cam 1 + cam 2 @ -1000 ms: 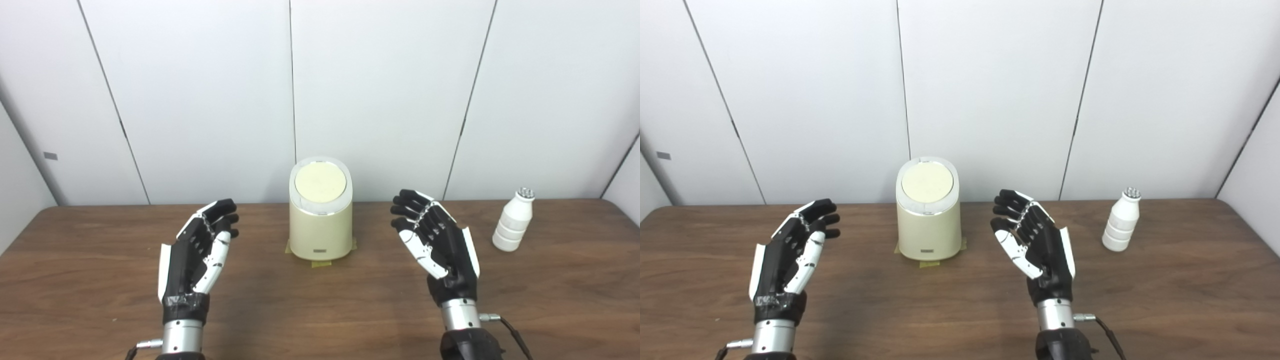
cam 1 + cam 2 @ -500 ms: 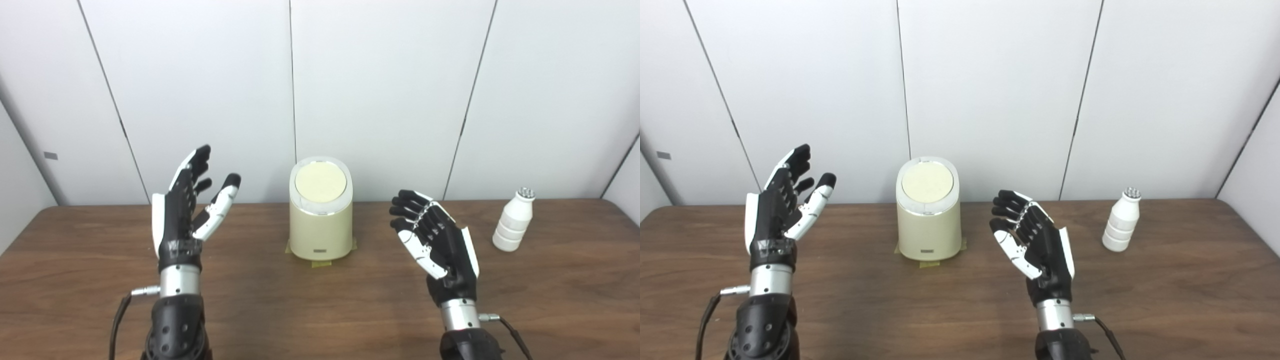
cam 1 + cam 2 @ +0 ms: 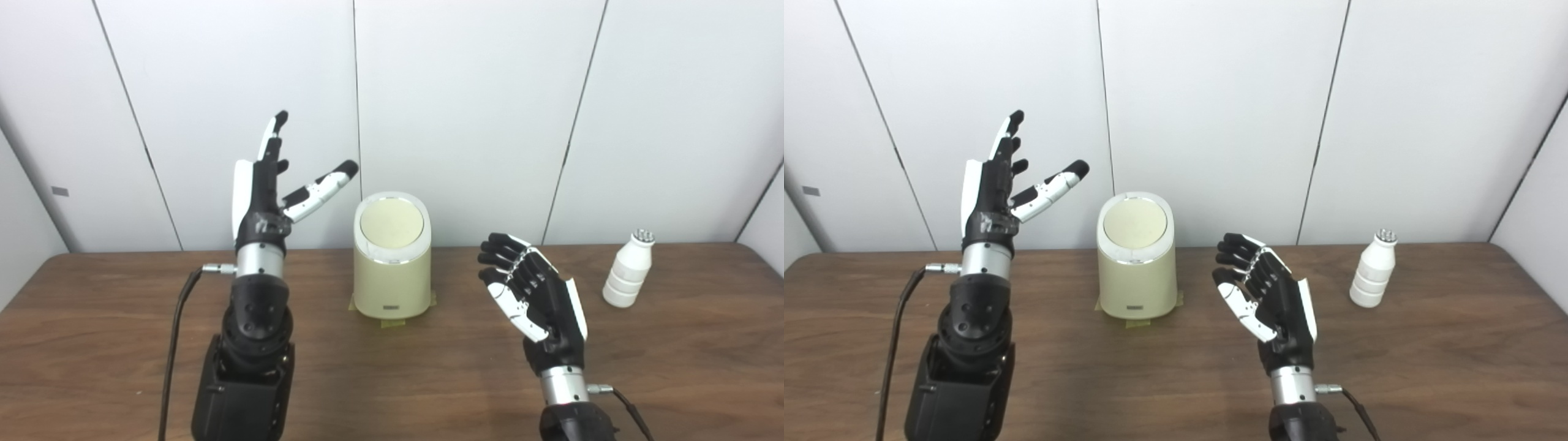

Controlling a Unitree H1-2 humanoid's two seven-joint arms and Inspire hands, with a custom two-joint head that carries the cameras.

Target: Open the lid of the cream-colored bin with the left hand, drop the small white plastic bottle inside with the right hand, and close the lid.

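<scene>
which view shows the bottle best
Right eye view: the bottle stands upright on the table, well clear of the picture's edge. The left eye view shows the same bottle whole too, only nearer the right edge.

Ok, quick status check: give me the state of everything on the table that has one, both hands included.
Cream-colored bin: upright on the table, taped at its base.
Lid: closed, nothing touching it.
Small white plastic bottle: upright, capped, standing alone right of the bin.
Left hand: open, raised left of the bin, fingers spread, holding nothing.
Right hand: partly closed, low over the table, fingers loosely curled, empty.
</scene>
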